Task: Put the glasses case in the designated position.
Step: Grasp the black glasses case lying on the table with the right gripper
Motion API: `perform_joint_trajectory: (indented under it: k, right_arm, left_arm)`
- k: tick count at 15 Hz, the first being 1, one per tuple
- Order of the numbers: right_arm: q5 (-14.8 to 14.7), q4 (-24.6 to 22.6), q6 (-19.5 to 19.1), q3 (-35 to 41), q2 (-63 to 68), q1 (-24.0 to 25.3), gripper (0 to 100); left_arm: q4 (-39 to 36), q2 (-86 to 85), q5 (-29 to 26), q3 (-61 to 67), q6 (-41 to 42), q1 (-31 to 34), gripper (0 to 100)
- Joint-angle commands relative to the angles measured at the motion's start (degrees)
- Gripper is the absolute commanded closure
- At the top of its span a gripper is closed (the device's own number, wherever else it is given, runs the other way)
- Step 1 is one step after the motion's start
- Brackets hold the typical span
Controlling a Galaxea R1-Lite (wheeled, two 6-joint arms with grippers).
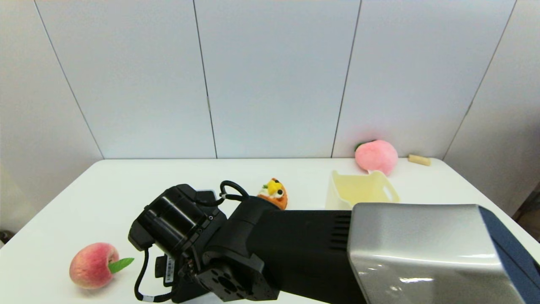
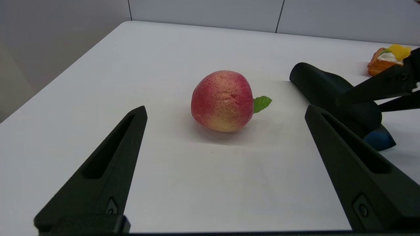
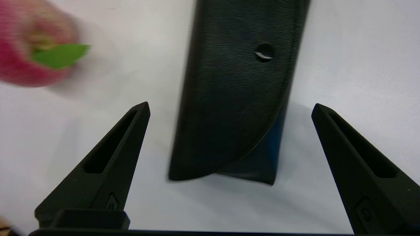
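Reaching across the front of the white surface (image 1: 105, 181), the right arm (image 1: 379, 253) hides most of its own claw in the head view. In the right wrist view the right claw (image 3: 229, 108) has its two fingers wide apart, and the glasses case (image 3: 236, 95) lies flat on the surface between them, with its long axis running away from the claw. The near end of the case, where the rounded flap overlaps the pouch, sits between the fingertips (image 3: 142, 109), and neither finger touches it. A small round snap (image 3: 264, 52) shows on the flap. Just beside the case, on the side of the claw's left finger, is the toy peach (image 3: 29, 49) with its green leaf pointing toward the case.

The left claw (image 2: 226, 113) is also spread apart and holds nothing; it is low over the surface near the front left corner. The toy peach (image 2: 223, 100) stands ahead of it, between the two fingers but farther out. In this view the glasses case (image 2: 331, 95) lies beyond the left claw's right finger, with the fingers of the right claw (image 2: 377, 87) just over it.

Well beyond the right claw are a small toy fruit tart (image 1: 274, 193), a cream basket (image 1: 358, 190), a pink plush peach (image 1: 376, 156) and a small tan block (image 1: 419, 160).
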Motion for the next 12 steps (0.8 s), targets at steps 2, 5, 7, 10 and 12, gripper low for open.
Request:
perform_joint_trajectory:
  k: [2, 5, 7, 10, 12]
  right_arm:
    - [-0.5, 0.2, 0.3, 0.2, 2.8, -0.8, 0]
    - [-0.4, 0.8, 0.7, 0.2, 2.9, -0.9, 100]
    - [-0.5, 0.4, 0.3, 0.2, 2.9, -1.0, 100]
    - [-0.5, 0.8, 0.7, 0.2, 2.9, -1.0, 100]
    - [-0.6, 0.8, 0.5, 0.5, 2.5, -1.0, 100]
  left_arm:
    - [-0.1, 0.1, 0.0, 0.0, 0.0, 0.0, 0]
    - [0.0, 0.1, 0.0, 0.0, 0.0, 0.0, 0]
    - [0.0, 0.1, 0.0, 0.0, 0.0, 0.0, 0]
    - [0.0, 0.1, 0.0, 0.0, 0.0, 0.1, 0]
    - [0.0, 0.1, 0.0, 0.0, 0.0, 0.0, 0]
